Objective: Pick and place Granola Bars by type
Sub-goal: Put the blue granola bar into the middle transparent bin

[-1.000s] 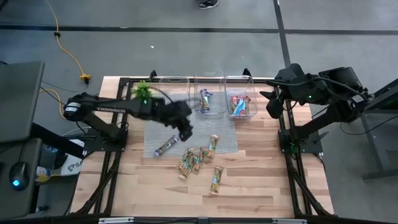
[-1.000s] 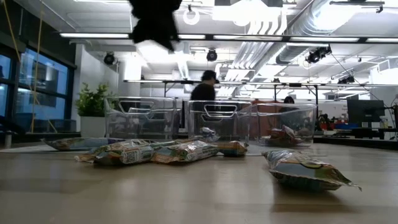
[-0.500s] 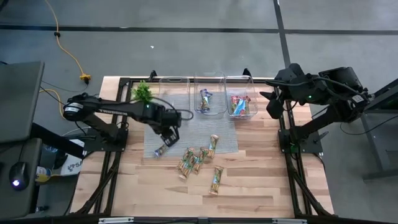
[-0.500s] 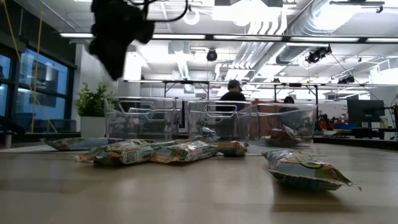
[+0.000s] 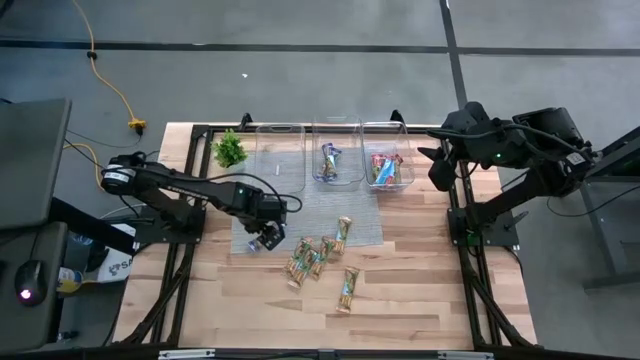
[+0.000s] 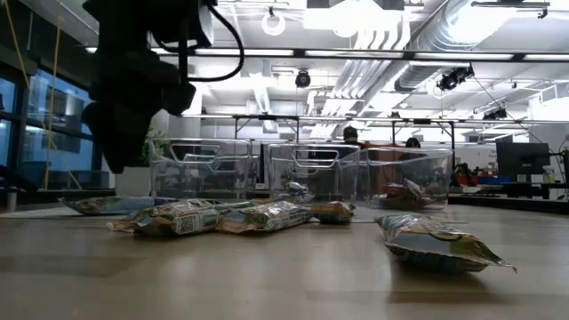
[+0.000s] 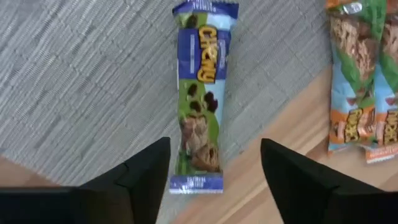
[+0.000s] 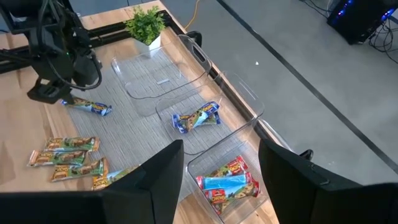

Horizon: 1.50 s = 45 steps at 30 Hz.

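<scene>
blue bar (image 7: 199,93): flat on grey mat (image 5: 310,205), one end over the mat's edge onto wood. left gripper (image 7: 211,180) above it, fingers spread, bar between, untouched. other bars (image 5: 318,255) near, some partly on the mat. right gripper (image 8: 217,186) spread, well apart.

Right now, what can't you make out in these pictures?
- High view: the left gripper covers most of the blue bar.
- Low view: bin contents blur behind clear walls.
- Left wrist view: the tan bars cut off by the edge.
</scene>
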### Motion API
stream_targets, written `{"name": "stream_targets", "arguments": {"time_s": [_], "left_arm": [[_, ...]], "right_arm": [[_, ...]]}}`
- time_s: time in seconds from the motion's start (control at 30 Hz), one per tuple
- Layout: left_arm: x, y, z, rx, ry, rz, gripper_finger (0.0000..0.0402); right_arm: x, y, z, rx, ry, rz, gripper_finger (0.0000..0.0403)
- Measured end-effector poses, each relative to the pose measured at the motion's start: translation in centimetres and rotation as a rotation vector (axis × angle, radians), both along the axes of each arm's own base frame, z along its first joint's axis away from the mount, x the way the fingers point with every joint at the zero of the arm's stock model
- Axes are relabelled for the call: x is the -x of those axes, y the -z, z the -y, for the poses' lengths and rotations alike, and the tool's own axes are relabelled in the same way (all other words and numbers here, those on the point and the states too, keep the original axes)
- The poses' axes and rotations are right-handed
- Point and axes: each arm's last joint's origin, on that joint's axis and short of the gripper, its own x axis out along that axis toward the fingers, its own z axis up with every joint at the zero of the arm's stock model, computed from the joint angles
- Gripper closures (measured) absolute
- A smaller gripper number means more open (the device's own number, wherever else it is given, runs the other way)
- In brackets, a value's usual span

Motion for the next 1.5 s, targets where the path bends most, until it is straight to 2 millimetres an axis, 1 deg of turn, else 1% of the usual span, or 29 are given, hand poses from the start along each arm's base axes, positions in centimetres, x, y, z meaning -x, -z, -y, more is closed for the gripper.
{"name": "stream_targets", "arguments": {"time_s": [0.13, 0.4, 0.7, 1.0, 1.1, 1.37, 1.5], "left_arm": [[-0.1, 0.6, -0.1, -0.039, 0.03, -0.014, 0.0141], [-1.1, 2.7, 0.0, -0.059, 0.09, -0.064, 0.014], [-2.0, 4.5, 0.1, -0.051, 0.118, -0.091, 0.014], [-2.1, 4.8, 0.1, -0.052, 0.117, -0.102, 0.0141], [-2.1, 4.9, 0.1, -0.056, 0.117, -0.104, 0.0155], [-2.0, 4.9, 0.0, -0.054, 0.117, -0.109, 0.0228], [-2.1, 4.9, 0.1, -0.05, 0.117, -0.103, 0.0256]], "right_arm": [[0.0, 0.0, 0.0, -0.006, 0.004, 0.003, 0.021], [0.0, 0.0, 0.0, -0.007, 0.003, 0.003, 0.021], [0.0, 0.0, 0.0, -0.011, 0.0, 0.003, 0.021], [0.0, 0.0, 0.0, -0.01, 0.0, 0.003, 0.021], [0.0, 0.0, 0.0, -0.008, 0.002, 0.003, 0.021], [0.0, 0.0, 0.0, -0.008, 0.003, 0.003, 0.021], [0.0, 0.0, 0.0, -0.007, 0.003, 0.003, 0.021]]}}
